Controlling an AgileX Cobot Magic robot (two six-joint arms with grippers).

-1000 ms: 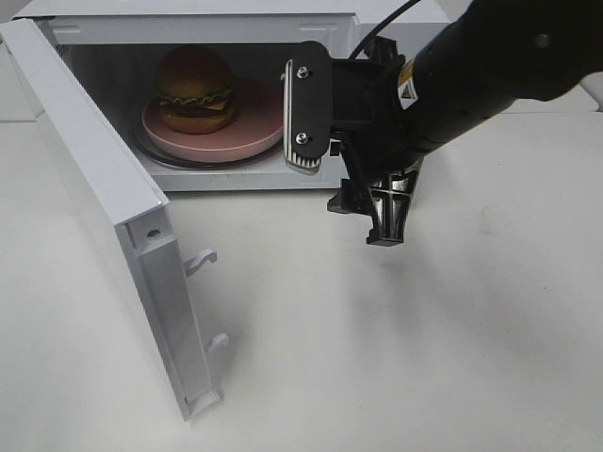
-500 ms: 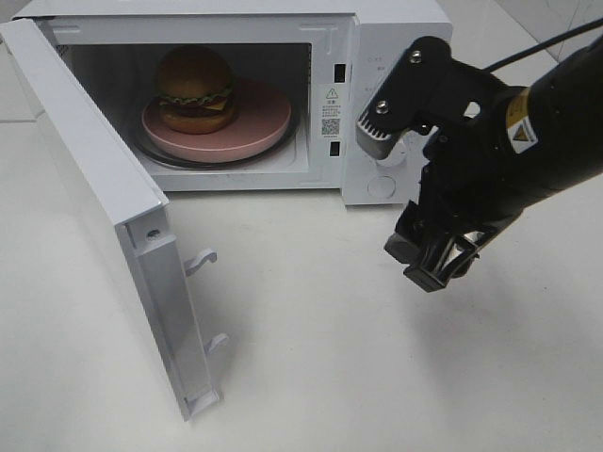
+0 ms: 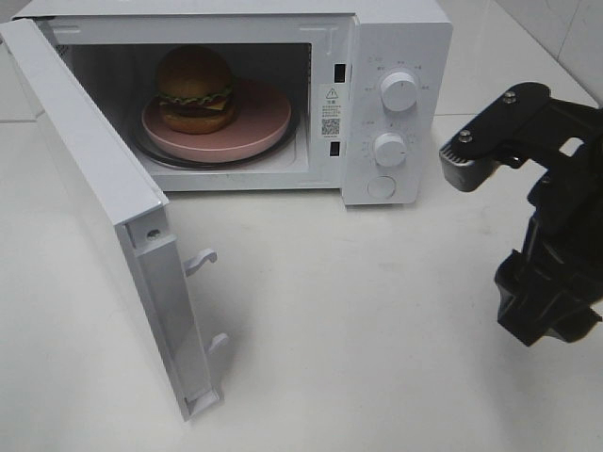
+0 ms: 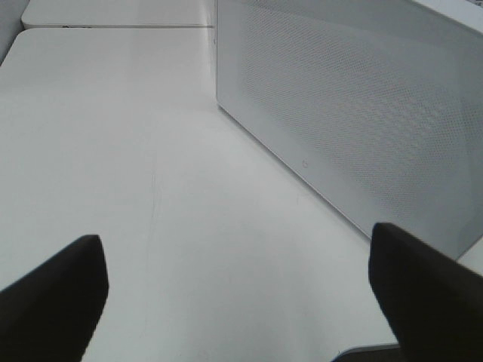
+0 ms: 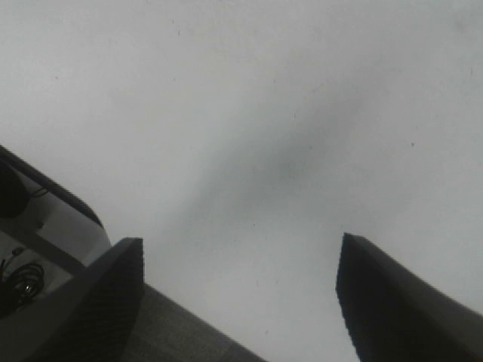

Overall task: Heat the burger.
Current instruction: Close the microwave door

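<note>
The burger (image 3: 195,91), with golden-brown buns, green lettuce and yellow cheese, sits on a round pink plate (image 3: 259,118) inside the white microwave (image 3: 396,38). The microwave door (image 3: 104,188) stands wide open to the left. My right gripper (image 3: 490,250) is open and empty, well to the right of the microwave above the table. In the right wrist view it (image 5: 238,294) shows only bare table between its fingers. My left gripper (image 4: 238,302) is open and empty, facing the outer side of the door (image 4: 362,113). It is out of the exterior view.
The microwave's two knobs (image 3: 398,91) and a round button (image 3: 381,187) are on its right panel. Two door latch hooks (image 3: 201,261) stick out from the door edge. A white table (image 3: 358,320) spreads in front.
My right gripper has pulled back from the microwave's opening, moving right and toward the front. The control panel is now uncovered. The burger, plate and door have not moved.
</note>
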